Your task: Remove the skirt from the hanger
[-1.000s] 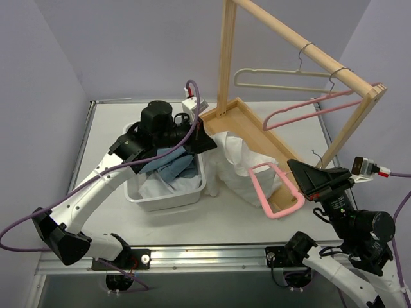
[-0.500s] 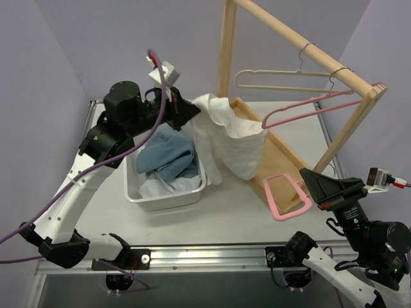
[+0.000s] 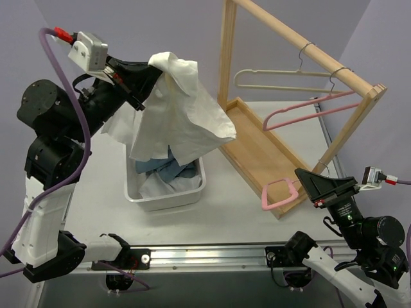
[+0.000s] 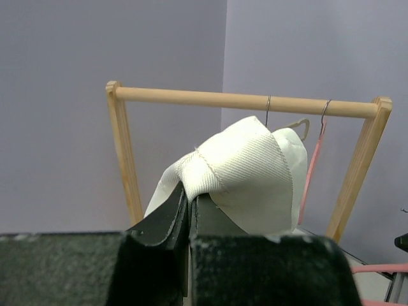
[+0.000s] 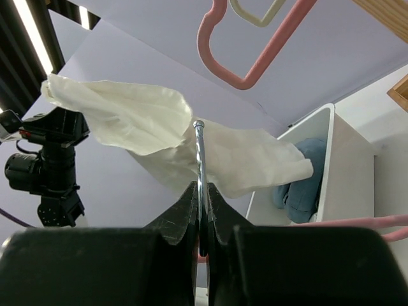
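Note:
My left gripper (image 3: pixel 146 82) is raised high at the back left and shut on the white skirt (image 3: pixel 183 122). The skirt hangs free from it above the white bin (image 3: pixel 166 196). In the left wrist view the fingers (image 4: pixel 171 213) pinch a fold of the skirt (image 4: pixel 248 175). My right gripper (image 3: pixel 309 184) is well above the table at the front right and shut on the metal hook (image 5: pixel 199 150) of a bare pink hanger (image 3: pixel 280 192). The hanger is held in the air in front of the rack, apart from the skirt. The skirt also shows in the right wrist view (image 5: pixel 146 118).
The wooden rack (image 3: pixel 302 45) stands at the back right, carrying a cream hanger (image 3: pixel 276 80) and a pink hanger (image 3: pixel 308 109). Its base tray (image 3: pixel 257 147) lies on the table. The bin holds blue clothing (image 3: pixel 176 170).
My left gripper has risen up and to the left with the skirt, pulling it off the pink hanger. The skirt now hangs over the bin. My right gripper has kept the bare hanger in the air.

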`<state>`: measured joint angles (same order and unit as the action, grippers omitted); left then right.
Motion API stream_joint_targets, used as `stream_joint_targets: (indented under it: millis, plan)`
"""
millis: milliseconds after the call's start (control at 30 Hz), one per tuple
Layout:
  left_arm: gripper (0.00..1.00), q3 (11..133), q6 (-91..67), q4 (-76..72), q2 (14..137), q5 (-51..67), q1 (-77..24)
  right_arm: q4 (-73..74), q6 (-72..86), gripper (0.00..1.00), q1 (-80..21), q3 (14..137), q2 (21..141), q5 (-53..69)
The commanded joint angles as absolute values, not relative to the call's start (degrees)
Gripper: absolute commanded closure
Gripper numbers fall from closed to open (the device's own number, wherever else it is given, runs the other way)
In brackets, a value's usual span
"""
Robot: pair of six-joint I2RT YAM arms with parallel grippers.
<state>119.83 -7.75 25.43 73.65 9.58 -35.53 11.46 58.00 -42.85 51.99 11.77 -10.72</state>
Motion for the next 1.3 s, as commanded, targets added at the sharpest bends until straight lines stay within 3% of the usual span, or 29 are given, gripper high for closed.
stream_joint_targets:
  millis: [0, 233, 567, 833, 1267]
  plan:
    - [0.98, 124.0, -5.4, 23.1, 73.3, 8.0, -35.3, 8.1, 57.4, 1.0, -43.2, 52.0, 13.0, -11.6]
    - [0.98, 124.4, -0.8, 25.1, 71.7, 5.5, -35.8, 9.4, 57.7, 1.0, -43.2, 52.3, 12.6, -11.9]
    - [0.98, 107.2, 2.3, 19.6, 69.3, 8.0, -35.7, 10.0, 57.7, 1.0, -43.2, 52.9, 13.0, -11.6]
    - [0.98, 92.0, -6.7, 14.3, 67.4, 9.5, -33.4, 12.6, 57.6, 1.0, -43.2, 54.1, 12.6, -12.4]
    - [0.98, 77.4, -24.5, 15.4, 65.4, -1.7, -29.9, 15.9, 57.1, 1.0, -43.3, 53.8, 10.9, -13.2]
